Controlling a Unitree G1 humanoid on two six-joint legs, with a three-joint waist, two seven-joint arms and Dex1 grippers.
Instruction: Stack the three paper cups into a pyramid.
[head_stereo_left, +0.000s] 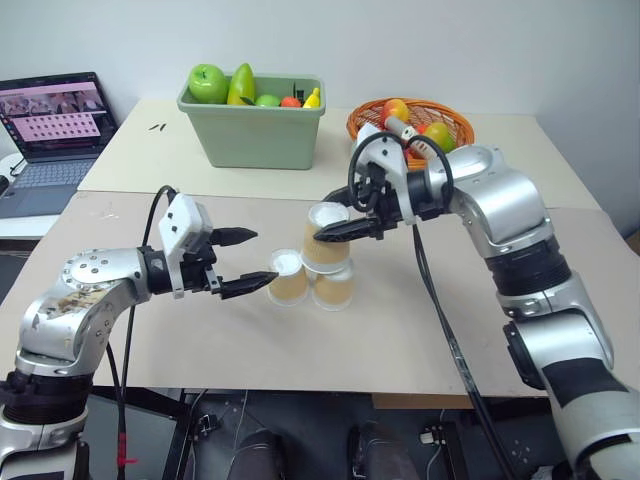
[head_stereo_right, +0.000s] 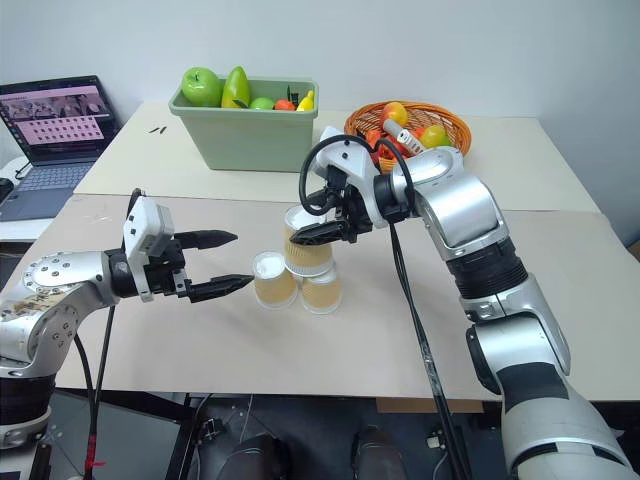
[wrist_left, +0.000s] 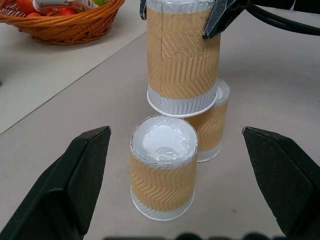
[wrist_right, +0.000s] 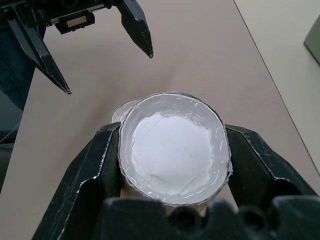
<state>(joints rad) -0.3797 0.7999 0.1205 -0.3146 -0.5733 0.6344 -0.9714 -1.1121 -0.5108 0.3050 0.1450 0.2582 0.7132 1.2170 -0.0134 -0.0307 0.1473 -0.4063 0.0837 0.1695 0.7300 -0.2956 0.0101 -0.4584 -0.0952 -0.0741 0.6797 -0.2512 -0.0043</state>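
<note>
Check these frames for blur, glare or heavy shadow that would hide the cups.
Eye views: even light, soft shadows, the three cups sharp. Left wrist view: the left gripper is soft at the frame edge, the cups crisp. Right wrist view: mild sheen on the held cup's white base, right gripper dark, nothing hidden.

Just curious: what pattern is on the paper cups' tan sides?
An embossed zigzag on the tan paper cups, clearest in the left wrist view.

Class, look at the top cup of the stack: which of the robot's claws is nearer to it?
Right. The right claw is shut on the top cup; the left claw, open, is beside the lower cups, apart from it.
</note>
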